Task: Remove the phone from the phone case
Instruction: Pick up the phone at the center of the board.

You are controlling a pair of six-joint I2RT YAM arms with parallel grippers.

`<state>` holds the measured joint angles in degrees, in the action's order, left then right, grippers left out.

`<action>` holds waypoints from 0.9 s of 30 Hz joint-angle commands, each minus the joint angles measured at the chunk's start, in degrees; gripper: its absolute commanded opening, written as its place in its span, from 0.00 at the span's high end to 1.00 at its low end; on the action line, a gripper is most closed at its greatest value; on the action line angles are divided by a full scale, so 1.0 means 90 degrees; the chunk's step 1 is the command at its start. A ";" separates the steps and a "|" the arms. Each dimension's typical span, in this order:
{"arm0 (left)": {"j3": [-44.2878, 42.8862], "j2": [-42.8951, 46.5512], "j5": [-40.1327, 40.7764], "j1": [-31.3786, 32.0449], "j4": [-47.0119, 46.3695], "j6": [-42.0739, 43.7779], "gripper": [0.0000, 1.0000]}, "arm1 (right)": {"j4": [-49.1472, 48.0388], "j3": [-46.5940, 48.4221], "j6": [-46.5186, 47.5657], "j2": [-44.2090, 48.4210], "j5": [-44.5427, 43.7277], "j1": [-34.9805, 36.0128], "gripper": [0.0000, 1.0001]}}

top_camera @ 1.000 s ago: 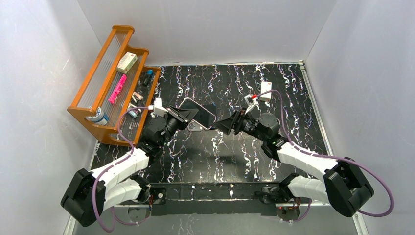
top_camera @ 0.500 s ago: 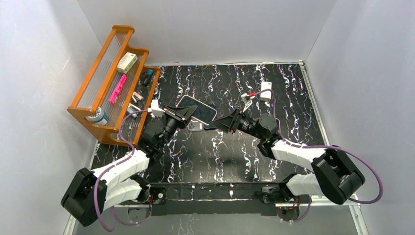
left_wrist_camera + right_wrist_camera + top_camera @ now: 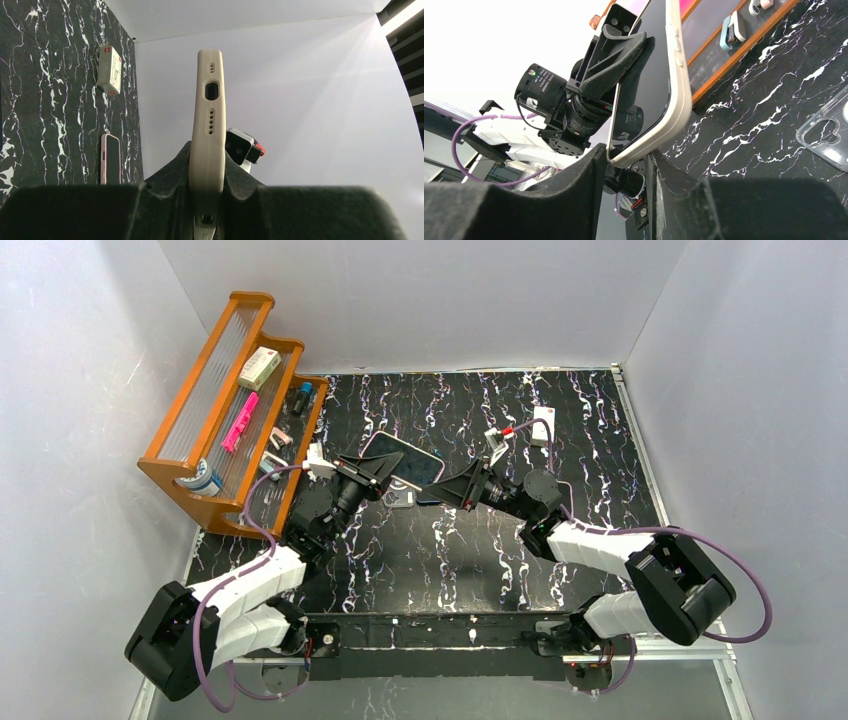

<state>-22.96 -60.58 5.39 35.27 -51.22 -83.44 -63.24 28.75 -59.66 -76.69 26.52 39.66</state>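
The phone (image 3: pixel 405 457), dark-screened in a beige phone case (image 3: pixel 207 125), hangs in the air above the table's middle. My left gripper (image 3: pixel 378 468) is shut on one end of it. In the left wrist view the case stands edge-on between the jaws, port holes facing me. My right gripper (image 3: pixel 626 160) comes from the opposite side. Its two black fingers (image 3: pixel 589 175) are closing on both faces of the phone's (image 3: pixel 649 90) lower corner, one on the screen side and one on the case back.
A clear empty case (image 3: pixel 824 135) lies on the black marbled table (image 3: pixel 600 460) below the phone. A pink-cased phone (image 3: pixel 111 157) lies there too, and a white box (image 3: pixel 110 70) farther right. A wooden rack (image 3: pixel 230 410) with small items stands at the left.
The right gripper has moved left to the phone and its jaws are closing from wide apart onto the phone's corner. The left gripper has kept its hold, shifting slightly back.
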 commanded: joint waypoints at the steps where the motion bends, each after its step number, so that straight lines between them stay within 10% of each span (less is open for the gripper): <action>1: 0.0047 0.0071 0.0163 0.0041 -0.0655 -0.0096 1.00 | -0.0541 0.0352 0.0027 -0.0088 0.0216 0.0061 0.63; 15: 0.0047 -0.0190 -0.0129 0.0037 -0.0475 -0.0692 1.00 | -0.0332 0.0555 0.1890 -0.0228 0.1400 0.0066 0.99; 27: -0.0064 -0.0176 -0.0368 0.0037 -0.0305 -0.0732 1.00 | 0.0885 0.1145 0.3807 -0.0332 0.1504 0.0063 0.99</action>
<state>-21.58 -62.59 5.13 34.61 -52.84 -90.26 -58.78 34.44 -35.40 -80.09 40.84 39.46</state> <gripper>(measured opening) 0.139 0.310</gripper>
